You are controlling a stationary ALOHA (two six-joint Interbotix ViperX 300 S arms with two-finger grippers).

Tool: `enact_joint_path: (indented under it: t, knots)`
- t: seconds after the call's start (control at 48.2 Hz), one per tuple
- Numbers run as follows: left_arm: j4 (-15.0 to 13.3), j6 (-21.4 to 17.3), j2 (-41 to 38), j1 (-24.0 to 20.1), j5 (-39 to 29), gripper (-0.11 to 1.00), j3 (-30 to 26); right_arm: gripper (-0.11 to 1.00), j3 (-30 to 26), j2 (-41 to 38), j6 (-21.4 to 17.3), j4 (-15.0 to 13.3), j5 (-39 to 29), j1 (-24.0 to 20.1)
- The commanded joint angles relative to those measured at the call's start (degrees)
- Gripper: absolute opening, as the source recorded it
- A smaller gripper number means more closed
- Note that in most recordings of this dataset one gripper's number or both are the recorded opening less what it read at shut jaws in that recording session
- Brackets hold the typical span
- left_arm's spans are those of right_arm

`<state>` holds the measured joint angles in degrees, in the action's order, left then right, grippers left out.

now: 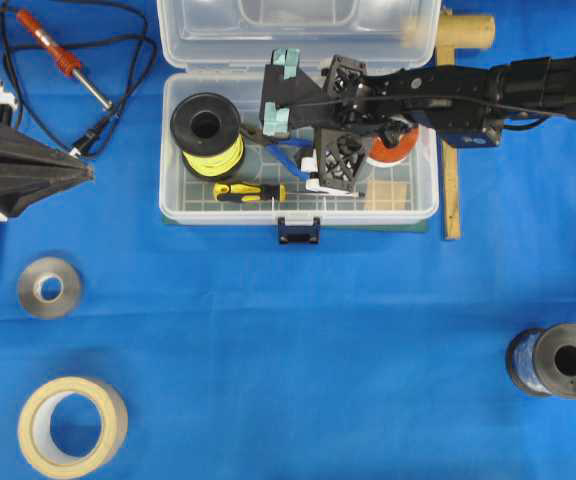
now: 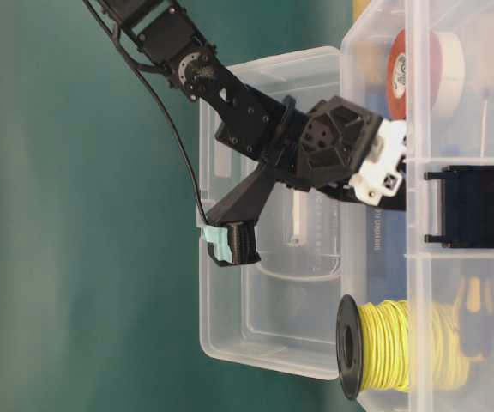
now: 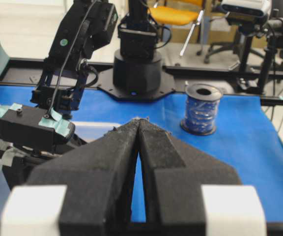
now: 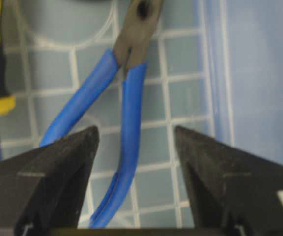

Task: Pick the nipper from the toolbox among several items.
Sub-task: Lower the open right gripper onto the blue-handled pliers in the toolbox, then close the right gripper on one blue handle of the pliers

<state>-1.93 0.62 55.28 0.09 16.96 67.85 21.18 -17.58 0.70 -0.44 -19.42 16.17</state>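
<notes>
The nipper (image 4: 129, 93) lies on the grid floor of the clear toolbox (image 1: 298, 214), blue handles toward the camera and dark jaws away. In the overhead view the nipper (image 1: 293, 156) shows partly under the right arm. My right gripper (image 4: 135, 130) is open and hovers over the handles. One handle lies between the fingertips, the other passes under the left finger, and nothing is gripped. From overhead the right gripper (image 1: 280, 92) reaches in from the right with its fingers spread. My left gripper (image 3: 139, 120) is shut and empty, and it rests at the left table edge (image 1: 84, 172).
In the toolbox are a yellow wire spool (image 1: 208, 135), a yellow-and-black screwdriver (image 1: 250, 191) and a red tape roll (image 1: 396, 148). On the cloth are a red soldering iron (image 1: 63, 62), two tape rolls (image 1: 50, 287) (image 1: 72, 425), a blue wire spool (image 1: 558, 360) and a wooden stick (image 1: 451, 190).
</notes>
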Motion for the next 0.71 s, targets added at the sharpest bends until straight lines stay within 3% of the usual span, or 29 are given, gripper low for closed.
enact_joint_path:
  t: [0.0,0.187,0.353,0.685]
  knots:
    - [-0.2,0.1,-0.5,0.1,0.2,0.00,-0.9,0.58,-0.6,0.4,0.2,0.1,0.5,0.0]
    - [-0.1,0.1,-0.5,0.1,0.2,0.00,-0.9,0.13,-0.6,0.5,1.1,0.1,0.1,-0.7]
    - [-0.2,0.1,-0.5,0.1,0.2,0.00,-0.9,0.13,-0.4,3.8,1.1,0.3,-0.8,-0.7]
    - [-0.2,0.1,-0.5,0.1,0.3,0.00,-0.9,0.13,2.4,18.3,0.8,0.1,-2.9,-0.5]
